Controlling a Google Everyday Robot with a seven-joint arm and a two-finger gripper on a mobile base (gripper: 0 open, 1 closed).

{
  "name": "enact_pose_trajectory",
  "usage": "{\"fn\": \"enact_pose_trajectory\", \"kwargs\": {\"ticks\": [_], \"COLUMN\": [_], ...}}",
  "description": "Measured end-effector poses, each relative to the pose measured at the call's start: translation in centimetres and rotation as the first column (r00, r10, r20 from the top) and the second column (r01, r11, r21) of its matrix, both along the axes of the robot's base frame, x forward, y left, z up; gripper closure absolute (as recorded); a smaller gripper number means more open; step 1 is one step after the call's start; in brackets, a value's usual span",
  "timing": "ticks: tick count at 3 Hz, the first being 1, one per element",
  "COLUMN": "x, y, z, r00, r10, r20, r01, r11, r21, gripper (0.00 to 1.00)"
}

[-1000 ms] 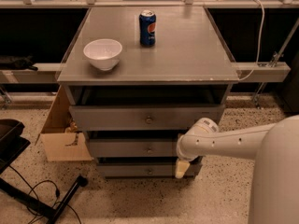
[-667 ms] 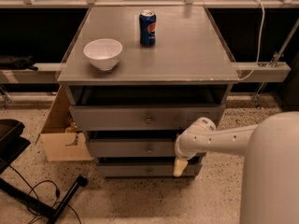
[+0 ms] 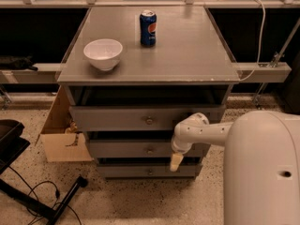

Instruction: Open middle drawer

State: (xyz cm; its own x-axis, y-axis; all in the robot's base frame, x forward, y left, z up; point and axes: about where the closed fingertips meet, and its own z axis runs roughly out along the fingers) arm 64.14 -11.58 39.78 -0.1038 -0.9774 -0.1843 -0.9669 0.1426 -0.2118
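Observation:
The grey cabinet (image 3: 140, 69) has three drawers stacked in its front. The middle drawer (image 3: 122, 149) is a long grey front with a small round metal knob (image 3: 150, 150) at its centre. It sits between the taller top drawer (image 3: 112, 118) and the low bottom drawer (image 3: 126, 171). My white arm (image 3: 206, 132) reaches in from the right across the cabinet front. My gripper (image 3: 175, 163) hangs pointing down, right of the knob, over the lower right part of the middle drawer and the bottom drawer's top edge.
A white bowl (image 3: 103, 53) and a blue soda can (image 3: 148, 27) stand on the cabinet top. A cardboard box (image 3: 63, 135) leans at the cabinet's left. Black stand legs and cables (image 3: 42, 196) lie on the speckled floor at the left. My white body (image 3: 262, 172) fills the lower right.
My gripper has shifted a little left and down along the drawer fronts. My body takes up more of the right side. The drawers have not moved.

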Motion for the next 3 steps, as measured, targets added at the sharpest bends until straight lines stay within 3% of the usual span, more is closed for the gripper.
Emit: {"fn": "enact_pose_trajectory", "kwargs": {"ticks": [1, 3], "x": [0.4, -3.2], "y": [0.3, -2.9], "z": [-0.8, -0.3], "r00": [0.9998, 0.9977], "r10": [0.002, -0.052], "r20": [-0.019, -0.042], "r01": [-0.002, 0.05], "r11": [1.0, 0.998], "r21": [-0.009, -0.046], "gripper": [0.27, 0.73]}}
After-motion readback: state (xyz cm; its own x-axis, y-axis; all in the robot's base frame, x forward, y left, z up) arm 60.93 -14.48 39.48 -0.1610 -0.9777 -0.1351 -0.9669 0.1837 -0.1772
